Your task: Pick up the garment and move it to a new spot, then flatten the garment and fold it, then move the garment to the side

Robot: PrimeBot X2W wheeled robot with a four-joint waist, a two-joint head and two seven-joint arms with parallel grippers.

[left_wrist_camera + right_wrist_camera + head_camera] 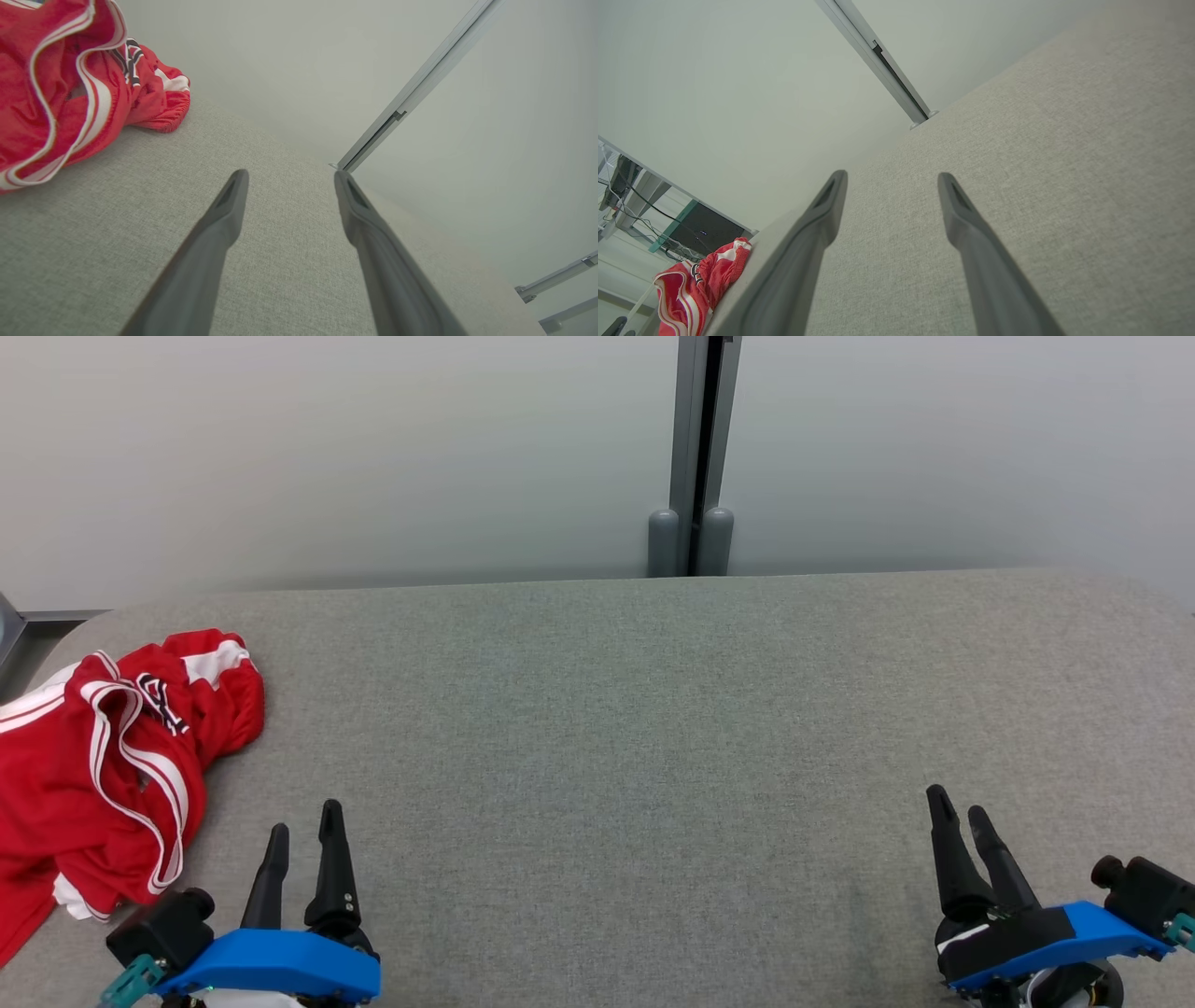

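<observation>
Left gripper [304, 819] and right gripper [957, 803] gape empty. A shallow pinch could drag the lower-left garment [103, 775] off the table [597, 709].

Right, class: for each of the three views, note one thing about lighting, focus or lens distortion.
Head view: soft, even light, no hard shadows, red garment crisp, the table bows at its far edge. Left wrist view: fingers blur toward the bottom edge. Right wrist view: wide lens tilts the table, pale wall looks washed out.

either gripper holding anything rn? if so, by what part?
Nothing held. Left gripper and right gripper are both open over the bare grey table. The red garment lies crumpled at the table's left edge, untouched.
</observation>
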